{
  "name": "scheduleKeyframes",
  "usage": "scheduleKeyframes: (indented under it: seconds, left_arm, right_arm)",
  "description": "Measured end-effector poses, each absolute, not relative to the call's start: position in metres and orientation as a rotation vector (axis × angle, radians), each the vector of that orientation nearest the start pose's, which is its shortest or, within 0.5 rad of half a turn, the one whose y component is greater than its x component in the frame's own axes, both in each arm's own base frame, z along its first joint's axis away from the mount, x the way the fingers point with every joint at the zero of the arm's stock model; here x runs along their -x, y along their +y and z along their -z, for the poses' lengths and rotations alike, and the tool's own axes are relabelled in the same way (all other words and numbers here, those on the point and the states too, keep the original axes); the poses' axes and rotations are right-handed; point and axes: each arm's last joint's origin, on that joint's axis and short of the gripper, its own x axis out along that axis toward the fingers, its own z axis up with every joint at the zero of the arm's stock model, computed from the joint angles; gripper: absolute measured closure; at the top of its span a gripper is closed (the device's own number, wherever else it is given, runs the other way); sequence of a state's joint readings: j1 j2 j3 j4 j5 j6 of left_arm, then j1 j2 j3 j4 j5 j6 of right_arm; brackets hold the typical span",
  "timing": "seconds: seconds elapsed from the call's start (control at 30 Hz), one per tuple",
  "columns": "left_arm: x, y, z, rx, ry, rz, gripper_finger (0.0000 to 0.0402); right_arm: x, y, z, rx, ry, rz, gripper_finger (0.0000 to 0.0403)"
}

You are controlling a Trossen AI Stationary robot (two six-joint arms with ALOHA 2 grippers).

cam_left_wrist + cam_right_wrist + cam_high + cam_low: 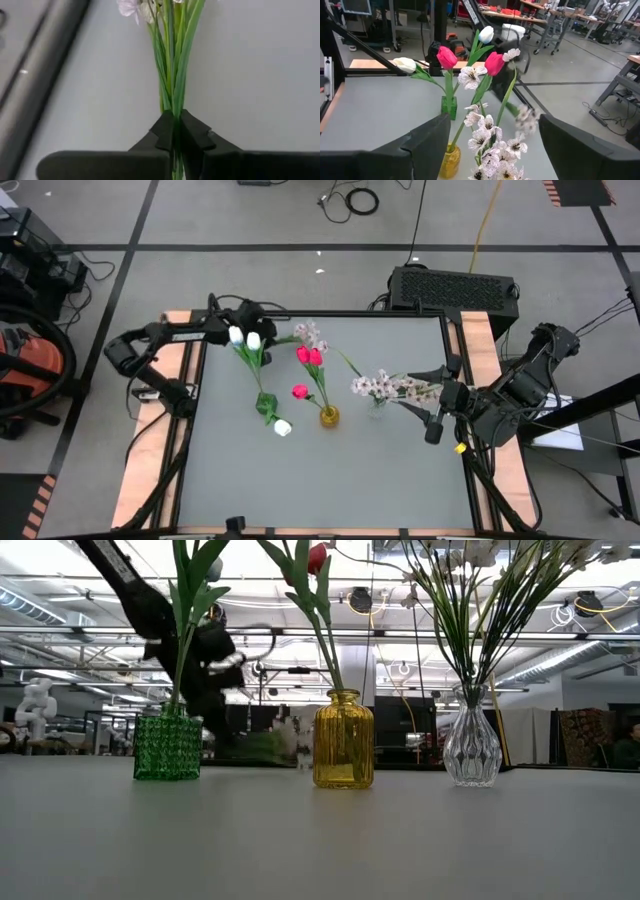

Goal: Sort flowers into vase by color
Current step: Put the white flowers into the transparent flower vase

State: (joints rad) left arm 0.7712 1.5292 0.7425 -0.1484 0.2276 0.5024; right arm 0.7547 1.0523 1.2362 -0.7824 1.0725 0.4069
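Note:
My left gripper (274,336) is at the table's far left, shut on a spray of tiny pale blossoms (309,334) on several green stems (172,65). White tulips (245,338) stand in a green vase (167,744). Pink-red tulips (309,356) stand in a yellow vase (343,739). More pale sprays (385,386) stand in a clear vase (471,745). My right gripper (438,418) hangs open above the table's right side, just right of the clear vase, with nothing between its fingers. My left gripper pinches the spray's bundle of green stems (174,114) between its two fingers, well back from the blossoms. The fingers slant down from the table's far left, and the stems run on straight ahead of them. Whether the blossom end rests on the table I cannot tell.
The three vases stand in a row across the table's middle, green at the left, yellow in the middle, clear at the right. A black box (455,288) sits beyond the far edge. Bare grey tabletop (330,480) lies toward the near edge.

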Motion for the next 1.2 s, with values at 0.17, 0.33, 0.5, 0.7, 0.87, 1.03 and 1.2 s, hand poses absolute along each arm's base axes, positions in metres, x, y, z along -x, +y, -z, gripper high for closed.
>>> scheduleKeyframes:
  seconds: [0.17, 0.33, 0.5, 0.7, 0.87, 1.03, 1.2]
  left_arm:
    - [-0.196, 0.186, -0.220, -0.060, 0.819, -0.431, 0.0389]
    - [-0.172, 0.167, -0.293, -0.146, 0.629, -0.633, 0.0390]
    - [-0.134, 0.131, -0.368, -0.220, 0.327, -0.736, 0.0391]
    - [-0.077, 0.064, -0.441, -0.242, -0.092, -0.607, 0.0391]
    - [-0.035, 0.018, -0.474, -0.283, -0.304, -0.414, 0.0392]
    - [-0.014, -0.006, -0.485, -0.215, -0.383, -0.169, 0.0392]
    - [-0.016, -0.010, -0.482, -0.131, -0.363, 0.034, 0.0392]
  right_arm:
    - [-0.153, 0.109, -0.391, 0.060, 0.291, 0.375, 0.0106]
    - [-0.153, 0.109, -0.391, 0.057, 0.290, 0.376, 0.0106]
    - [-0.155, 0.111, -0.392, 0.035, 0.272, 0.376, 0.0106]
    - [-0.169, 0.124, -0.398, 0.028, 0.199, 0.371, 0.0106]
    - [-0.190, 0.143, -0.407, 0.084, 0.109, 0.347, 0.0106]
    - [-0.207, 0.160, -0.409, 0.093, 0.037, 0.336, 0.0106]
    - [-0.222, 0.172, -0.406, 0.085, -0.011, 0.342, 0.0106]
